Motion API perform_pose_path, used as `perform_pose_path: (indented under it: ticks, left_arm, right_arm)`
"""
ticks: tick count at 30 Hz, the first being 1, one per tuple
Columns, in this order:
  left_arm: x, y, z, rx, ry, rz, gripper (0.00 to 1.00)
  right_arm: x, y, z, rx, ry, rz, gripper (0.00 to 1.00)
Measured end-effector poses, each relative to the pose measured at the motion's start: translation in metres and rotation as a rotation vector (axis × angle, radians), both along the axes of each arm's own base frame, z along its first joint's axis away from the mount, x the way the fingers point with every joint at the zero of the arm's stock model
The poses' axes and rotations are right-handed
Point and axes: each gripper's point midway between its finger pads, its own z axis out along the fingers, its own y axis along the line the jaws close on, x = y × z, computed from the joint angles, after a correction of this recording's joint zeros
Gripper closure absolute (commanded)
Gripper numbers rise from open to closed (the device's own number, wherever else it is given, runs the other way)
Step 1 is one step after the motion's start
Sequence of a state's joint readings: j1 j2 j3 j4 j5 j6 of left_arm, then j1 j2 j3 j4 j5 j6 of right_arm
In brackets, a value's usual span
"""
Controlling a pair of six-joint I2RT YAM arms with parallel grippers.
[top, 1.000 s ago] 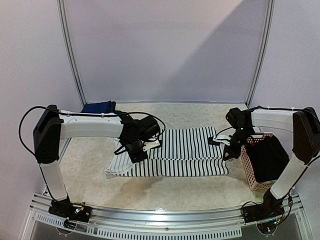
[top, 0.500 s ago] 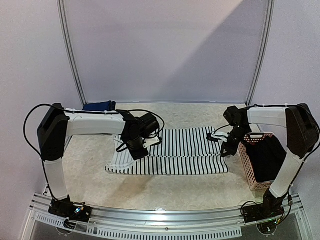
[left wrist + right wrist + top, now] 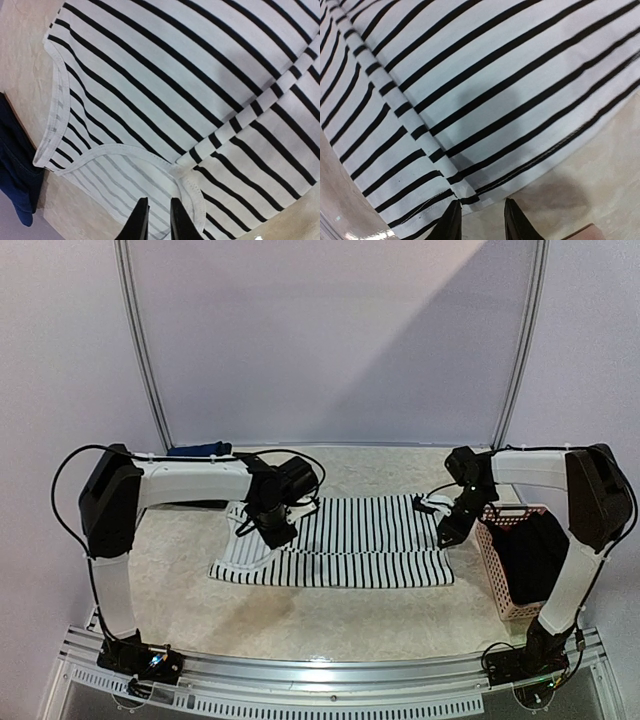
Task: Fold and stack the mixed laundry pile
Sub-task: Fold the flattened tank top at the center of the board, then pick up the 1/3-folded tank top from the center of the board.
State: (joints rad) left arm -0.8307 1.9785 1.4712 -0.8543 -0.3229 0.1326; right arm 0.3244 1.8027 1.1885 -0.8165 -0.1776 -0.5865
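The striped tank top (image 3: 350, 540) lies spread flat in the middle of the table (image 3: 370, 625), between my two arms. It is white with thin black stripes. A folded edge runs along its length, so one layer lies over the other. In the left wrist view the stripes on the upper layer are bold, while those near the curved, stitched hem look faint and grey, as if seen through the cloth. The near long edge lies fairly straight, and the left end is broad, with a curved neckline.

My left gripper (image 3: 160, 205) hangs over that hem with its fingers only a narrow slit apart. Whether any cloth is pinched there I cannot tell. My right gripper (image 3: 481, 205) sits over the top's right-hand corner with its fingers clearly parted. The edge of the cloth shows under the gap, and I see nothing held.

A navy piece (image 3: 197, 451) lies at the table's far left edge, close to the top. To my right stands a pink basket (image 3: 492, 575) with a black garment (image 3: 535, 560) inside.
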Motion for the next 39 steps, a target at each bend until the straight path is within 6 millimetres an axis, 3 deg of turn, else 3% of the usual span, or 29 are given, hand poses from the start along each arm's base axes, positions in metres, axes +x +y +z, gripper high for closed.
perform_pose_path:
  ticks: [4,9,12,16,23,29,34,39]
  left_arm:
    - [0.0,0.001,0.022,-0.047,-0.035,0.05,0.79]
    - [-0.012,0.007,0.049,-0.141,-0.049,0.114,0.78]
    - [-0.028,0.013,0.052,-0.186,-0.021,0.15,0.78]
    - [-0.044,0.021,0.04,-0.194,0.022,0.193,0.79]
    - [-0.061,0.042,0.013,-0.141,0.074,0.265,0.8]
    - [-0.067,0.06,-0.002,-0.105,0.092,0.33,0.82]
    - [-0.068,0.086,-0.015,-0.069,0.111,0.411,0.84]
    - [-0.071,0.114,-0.027,-0.03,0.122,0.492,0.84]
  right_arm:
    - [0.005,0.001,0.029,0.027,-0.059,-0.039,0.64]
    - [-0.003,0.004,0.078,0.098,-0.151,-0.048,0.64]
    - [-0.015,0.006,0.085,0.134,-0.15,-0.035,0.66]
    - [-0.034,0.009,0.068,0.131,-0.083,0.0,0.72]
    - [-0.056,0.025,0.038,0.097,0.017,0.095,0.73]
    - [-0.053,0.024,0.008,0.044,0.076,0.098,0.76]
    - [-0.043,0.019,-0.015,-0.017,0.107,0.071,0.76]
    - [-0.037,0.017,-0.021,-0.041,0.1,0.048,0.76]
